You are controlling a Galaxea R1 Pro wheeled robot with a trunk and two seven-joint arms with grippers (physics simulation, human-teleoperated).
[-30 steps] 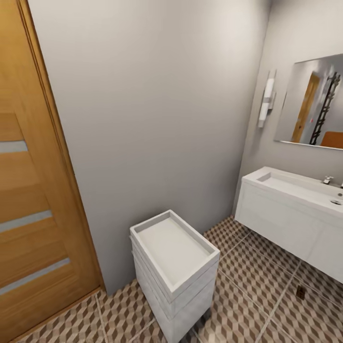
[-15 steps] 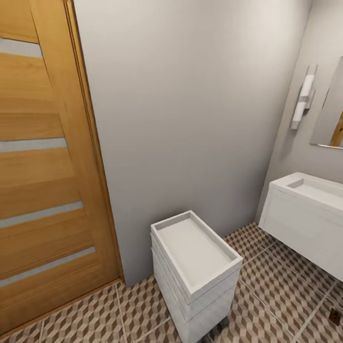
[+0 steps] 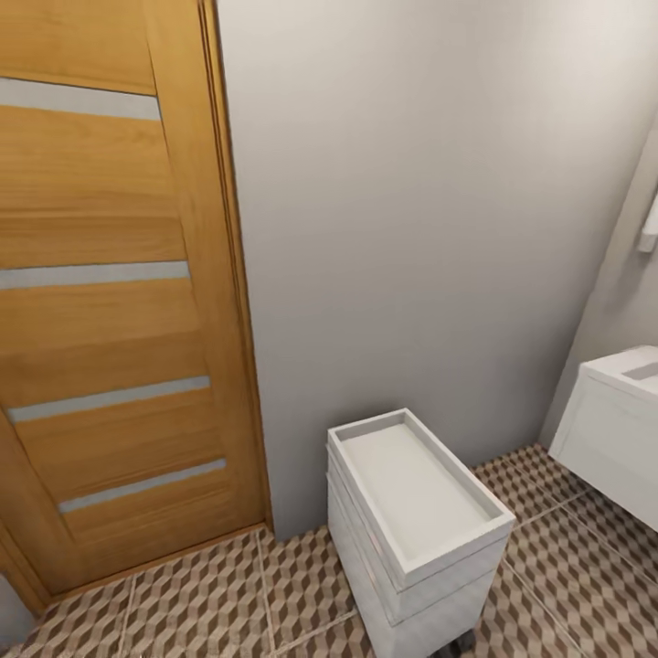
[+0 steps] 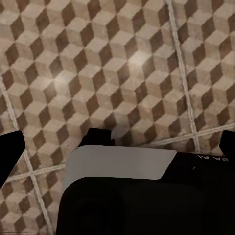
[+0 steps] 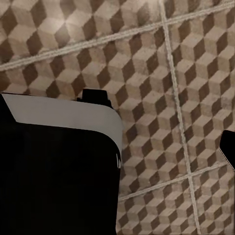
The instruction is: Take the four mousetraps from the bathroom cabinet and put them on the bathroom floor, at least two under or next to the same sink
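Bathroom corner: grey wall, wooden door, white drawer unit, sink edge on cube-tiled floor.
In transit, searching: no mousetraps or cabinet seen. Both wrist views face floor; left gripper and right gripper jaw state: cannot tell. Next: turn to locate the cabinet.

I'm swinging the head camera leftward: the wooden door is filling more view, the sink sliding out rightward.
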